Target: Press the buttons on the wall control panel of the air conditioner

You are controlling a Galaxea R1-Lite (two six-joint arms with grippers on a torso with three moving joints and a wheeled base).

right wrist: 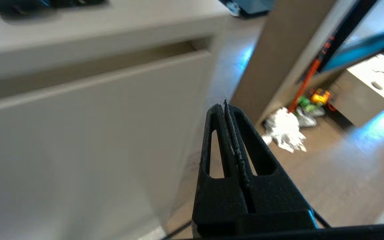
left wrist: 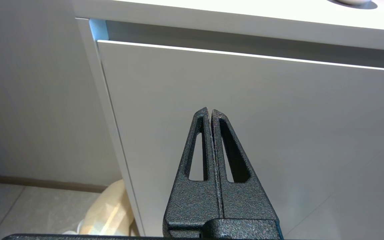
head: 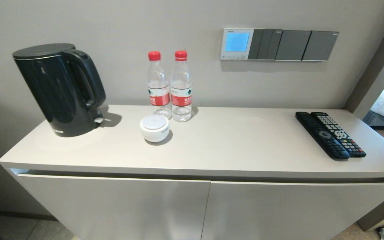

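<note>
The air conditioner's wall control panel [head: 236, 43] is a small white-framed square on the wall above the cabinet, its screen lit pale blue. The buttons [head: 234, 57] are a row of tiny pale keys along its bottom edge. Neither arm shows in the head view. My left gripper [left wrist: 210, 111] is shut and empty, low in front of the cabinet's left door. My right gripper [right wrist: 225, 106] is shut and empty, low by the cabinet's right end, pointing past it toward the floor.
Dark grey switch plates [head: 293, 45] sit right of the panel. On the cabinet top [head: 228, 146] stand a black kettle [head: 58, 88], two water bottles [head: 170, 86], a white round dish [head: 154, 127] and two black remotes [head: 330, 134]. A doorway opens at the right.
</note>
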